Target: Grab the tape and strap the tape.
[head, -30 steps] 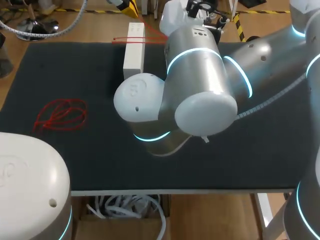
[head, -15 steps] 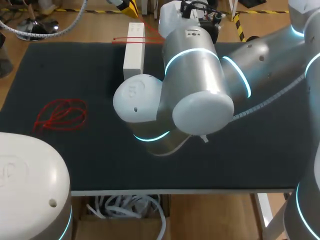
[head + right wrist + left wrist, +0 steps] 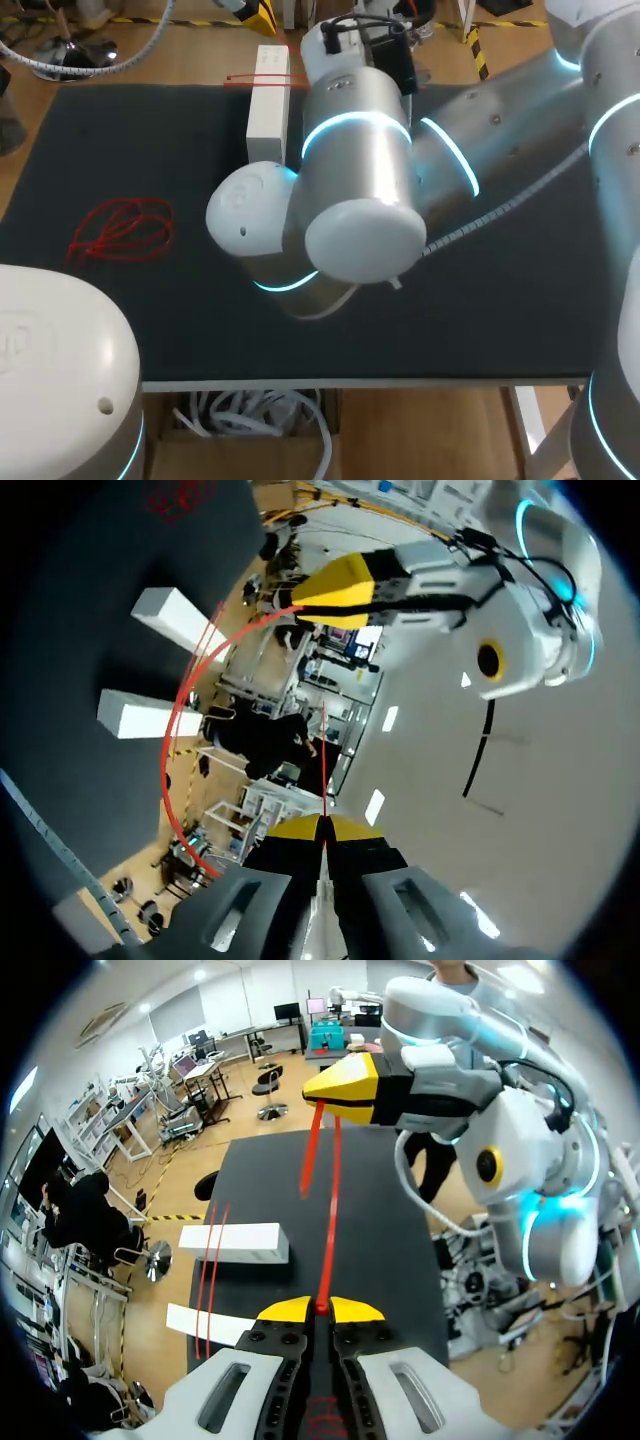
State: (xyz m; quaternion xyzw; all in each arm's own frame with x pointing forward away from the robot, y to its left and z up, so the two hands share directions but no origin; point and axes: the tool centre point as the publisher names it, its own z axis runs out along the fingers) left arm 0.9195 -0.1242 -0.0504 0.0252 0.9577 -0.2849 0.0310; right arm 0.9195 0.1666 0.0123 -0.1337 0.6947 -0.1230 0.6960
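Note:
A red tape strand (image 3: 328, 1210) hangs slack between my two grippers. In the left wrist view my left gripper (image 3: 320, 1308) is shut on one end, and my right gripper (image 3: 350, 1088) ahead pinches the other. The right wrist view shows my right gripper (image 3: 322, 826) shut on the tape (image 3: 180, 720), which curves off to my left gripper (image 3: 340, 585). Tape loops (image 3: 210, 1270) lie around two white blocks (image 3: 235, 1242). From the head view the blocks (image 3: 268, 110) sit at the table's far edge, with my left gripper's yellow tip (image 3: 257, 12) just beyond them. My right gripper is hidden behind its arm.
A loose bundle of red tape (image 3: 122, 230) lies on the left of the black mat (image 3: 150, 320). My right arm's big elbow (image 3: 340, 190) hangs over the middle of the table. The left arm's base (image 3: 60, 370) fills the near left corner.
My right arm has swung to the left over the table, and its wrist now sits closer to the white blocks. Both grippers stay shut on the tape.

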